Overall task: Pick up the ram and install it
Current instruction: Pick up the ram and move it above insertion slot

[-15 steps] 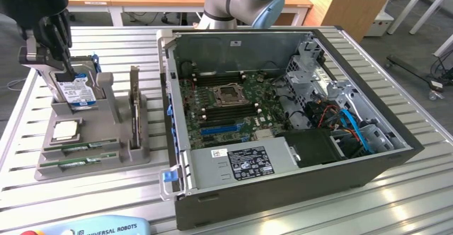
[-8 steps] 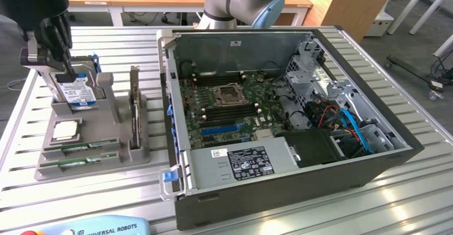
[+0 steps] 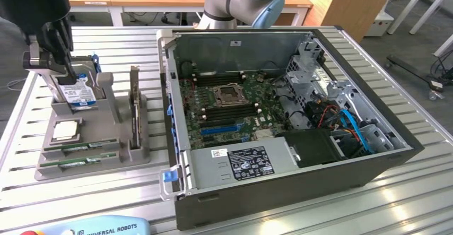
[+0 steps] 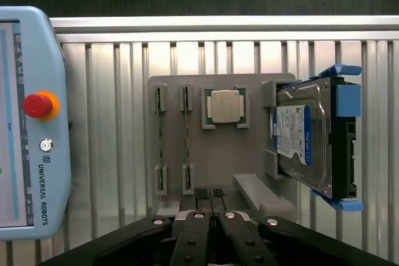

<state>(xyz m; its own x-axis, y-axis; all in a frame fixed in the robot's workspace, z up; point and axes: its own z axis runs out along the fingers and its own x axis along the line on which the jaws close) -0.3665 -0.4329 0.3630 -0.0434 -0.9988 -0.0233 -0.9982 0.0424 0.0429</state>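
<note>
Your black gripper (image 4: 209, 195) hangs empty over the grey holder (image 4: 224, 154), its tips pressed together. The thin green ram stick (image 4: 186, 136) stands on edge and looks light, stiff and fragile; pinch it gently mid-length.

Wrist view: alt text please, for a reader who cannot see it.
The black gripper, shut, hangs over a grey parts holder with two thin green ram sticks on edge, a square silver processor and a silver hard drive. A light-blue teach pendant lies beside it.

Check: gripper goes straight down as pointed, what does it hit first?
Likely the tray edge, off to the side of the ram, not on it. The gripper hangs above it; depth unclear.
</note>
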